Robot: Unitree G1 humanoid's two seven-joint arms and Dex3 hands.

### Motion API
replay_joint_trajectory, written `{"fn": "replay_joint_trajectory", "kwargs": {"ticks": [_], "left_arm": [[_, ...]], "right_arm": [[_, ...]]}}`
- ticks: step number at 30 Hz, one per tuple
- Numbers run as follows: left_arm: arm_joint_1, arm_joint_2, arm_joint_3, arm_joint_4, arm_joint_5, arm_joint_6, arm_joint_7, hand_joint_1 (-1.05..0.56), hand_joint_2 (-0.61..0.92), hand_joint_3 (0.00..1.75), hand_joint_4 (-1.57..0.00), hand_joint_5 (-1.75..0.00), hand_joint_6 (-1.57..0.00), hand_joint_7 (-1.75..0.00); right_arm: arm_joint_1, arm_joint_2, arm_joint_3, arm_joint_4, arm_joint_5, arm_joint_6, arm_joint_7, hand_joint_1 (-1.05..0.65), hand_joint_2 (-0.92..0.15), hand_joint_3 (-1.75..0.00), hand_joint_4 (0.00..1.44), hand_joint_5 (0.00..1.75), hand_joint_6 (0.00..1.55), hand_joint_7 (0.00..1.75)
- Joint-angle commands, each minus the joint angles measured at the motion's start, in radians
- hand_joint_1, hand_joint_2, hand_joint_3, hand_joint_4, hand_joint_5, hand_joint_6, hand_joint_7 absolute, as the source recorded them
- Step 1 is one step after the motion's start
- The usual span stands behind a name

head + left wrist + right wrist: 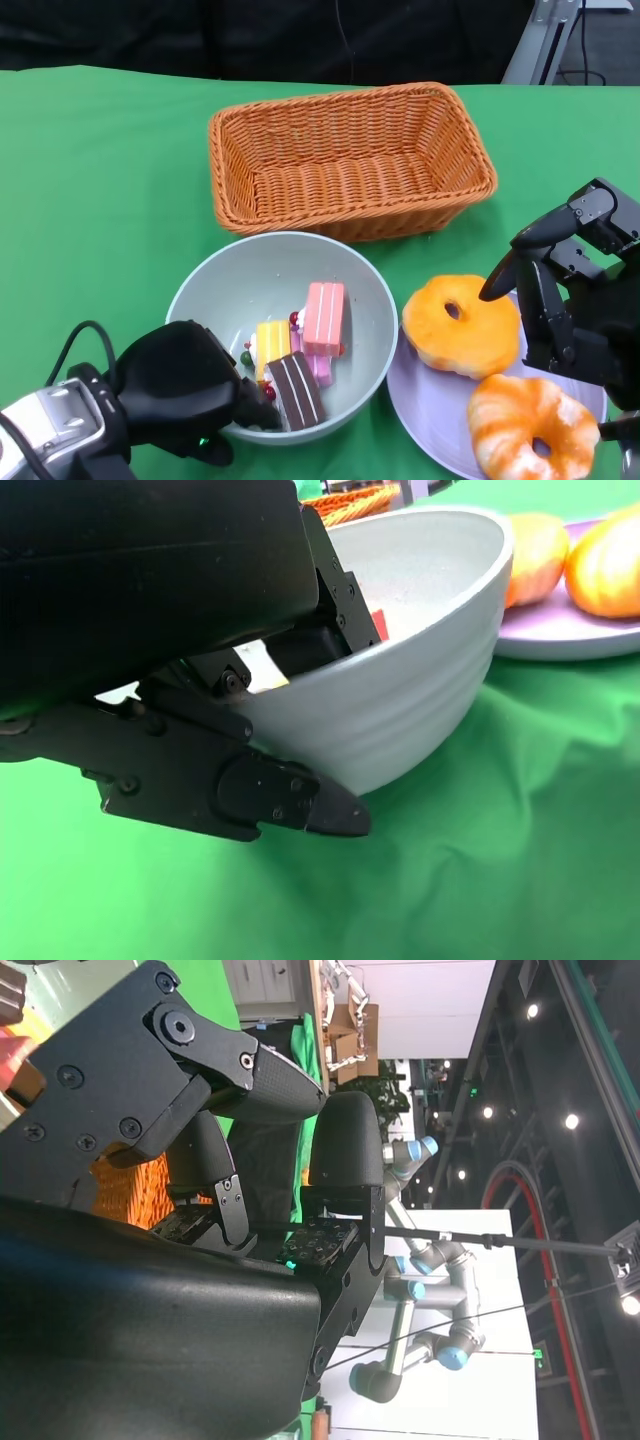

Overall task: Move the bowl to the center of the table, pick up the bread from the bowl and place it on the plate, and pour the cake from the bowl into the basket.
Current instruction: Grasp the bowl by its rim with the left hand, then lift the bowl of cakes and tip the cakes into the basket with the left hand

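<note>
Left black hand [185, 388] closing on near rim of pale grey bowl [235, 275], lower centre, cake slices [300, 350] inside. Right black hand [575, 290] empty, fingers nearly closed, above lilac plate [420, 405] with two orange bread rings [462, 325], lower right. Orange wicker basket [350, 160] upper centre on green cloth [90, 190].

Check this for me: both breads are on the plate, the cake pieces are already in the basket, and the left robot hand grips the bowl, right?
Not quite. The head view shows the cake pieces in the bowl; the basket holds nothing. Both breads are on the plate, but the left robot hand is still closing on the bowl.
</note>
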Motion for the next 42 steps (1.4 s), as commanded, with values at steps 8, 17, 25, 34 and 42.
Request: {"fn": "replay_joint_trajectory", "kwargs": {"ticks": [8, 17, 25, 34, 42], "left_arm": [[-0.09, 0.016, -0.071, 0.273, -0.028, -0.208, 0.392, -0.22, 0.92, 0.11, -0.64, -1.73, -0.66, -1.34], [-0.068, 0.108, -0.034, 0.229, -0.111, -0.385, 0.423, -0.22, 0.92, 0.05, -0.69, -1.66, -0.68, -1.27], [-0.02, 0.16, 0.065, 0.137, -0.306, -0.492, 0.333, -0.12, 0.76, 0.59, -0.72, -1.69, -0.75, -1.29], [-0.033, 0.169, 0.099, 0.104, -0.562, -0.554, 0.14, -0.19, 0.83, 0.49, -0.76, -1.6, -0.77, -1.25], [-0.151, 0.089, 0.122, 0.055, -0.775, -0.403, -0.036, -0.15, 0.78, 0.64, -0.74, -1.66, -0.78, -1.27]], "right_arm": [[0.003, -0.002, -0.001, -0.006, 0.021, 0.004, 0.013, -0.3, -0.36, -1.22, 0.77, 1.52, 0.71, 1.27], [0.002, 0.006, 0.007, -0.001, -0.009, 0.001, -0.003, -0.29, -0.38, -1.21, 0.8, 1.5, 0.74, 1.22], [-0.003, 0.009, 0.01, 0.02, -0.024, -0.001, -0.006, -0.2, -0.43, -1.24, 0.82, 1.48, 0.82, 1.12], [0.0, 0.003, 0.021, 0.032, -0.056, 0.004, -0.008, -0.22, -0.45, -1.17, 0.8, 1.51, 0.8, 1.15], [0.032, -0.005, 0.069, 0.02, -0.122, 0.036, -0.015, -0.24, -0.49, -1.09, 0.74, 1.62, 0.73, 1.31]]}}
